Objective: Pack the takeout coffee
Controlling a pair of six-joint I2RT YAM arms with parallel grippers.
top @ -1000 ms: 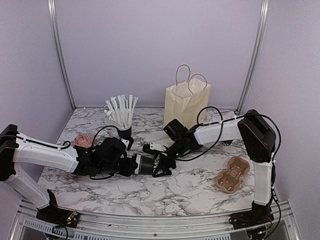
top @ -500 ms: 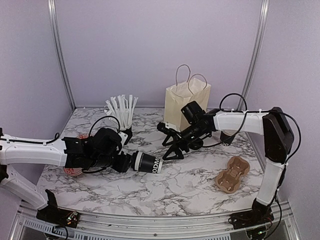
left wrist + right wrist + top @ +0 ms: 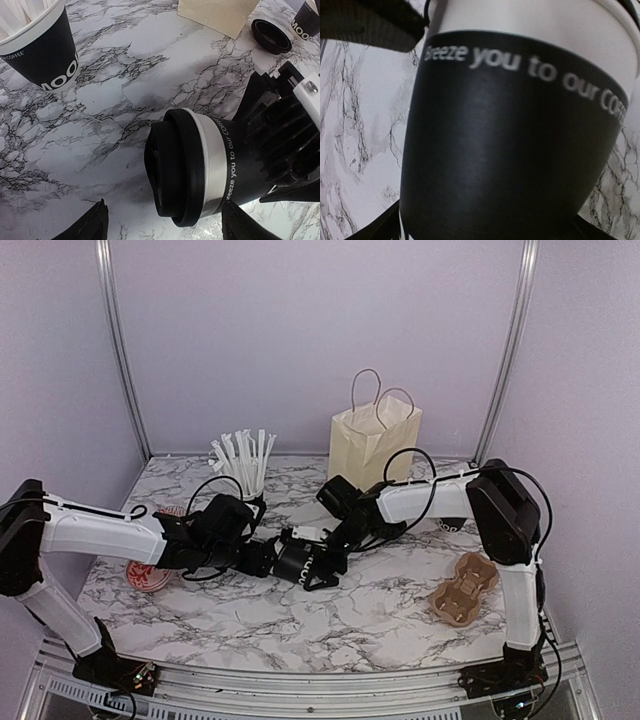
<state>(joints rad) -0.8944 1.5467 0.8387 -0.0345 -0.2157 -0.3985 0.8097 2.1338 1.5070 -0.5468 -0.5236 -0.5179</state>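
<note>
**marble_fan:** Got eyes on the takeout coffee (image 3: 227, 165)?

**yam_watcher:** Yep, spotted mid-table, tipped on its side, lid (image 3: 172, 172) facing the left gripper (image 3: 262, 558), base toward the right gripper (image 3: 314, 560). Can't tell whether resting on the marble table (image 3: 380, 625) or held just off it.

**marble_fan:** Gripped by which?

**yam_watcher:** Looks clamped by the right one, fingers (image 3: 280, 140) pressed across the black body below the white band. Fills pretty much the whole right wrist view, white lettering and all. Left one spread wide, fingertips (image 3: 95, 225) either side of the lid and not touching it, lol.

**marble_fan:** Anything else around?

**yam_watcher:** Seeing a straw cup (image 3: 250, 502) standing upright just behind the left gripper. Also a cream paper bag (image 3: 372, 445) upright at the back, behind the right arm. Then what looks like a spare lid (image 3: 271, 35) plus another black cup (image 3: 307, 20) near the bag's foot. Lastly a brown cardboard carrier (image 3: 464, 588) off to the right, well apart from the coffee.
</note>
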